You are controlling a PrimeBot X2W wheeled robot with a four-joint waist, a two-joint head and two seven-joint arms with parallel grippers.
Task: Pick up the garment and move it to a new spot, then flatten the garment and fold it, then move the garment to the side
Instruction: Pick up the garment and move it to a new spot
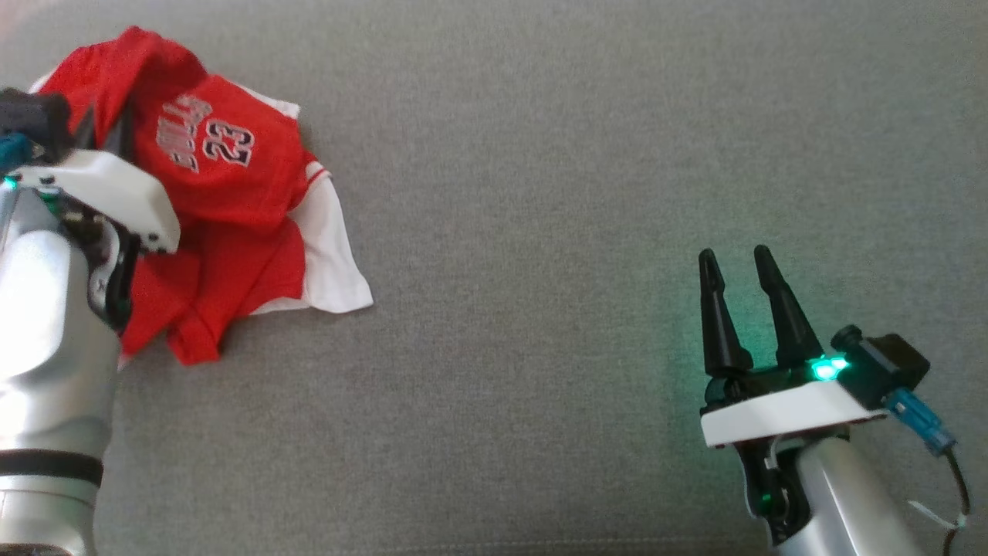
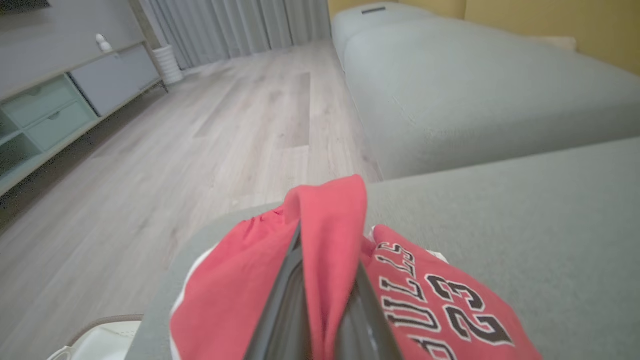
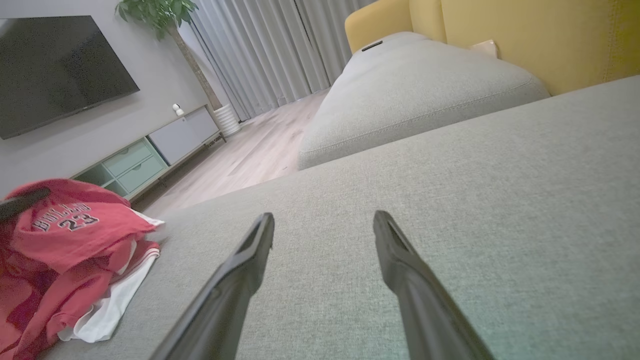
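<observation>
Bunching up inside the left gripper (image 2: 327, 250), red garment (image 2: 450, 295).

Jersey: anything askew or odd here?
Yes: the red jersey lies crumpled in a heap near a corner of the grey cushion, its 23 print turned sideways, a white part poking out. The left gripper pinches a raised fold; the right gripper is open, apart. No damage seen.

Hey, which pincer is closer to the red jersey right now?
Left. The left pincer is on the red jersey, shut on a fold of its fabric. The right pincer stands open over bare grey cushion, well apart from it.
</observation>
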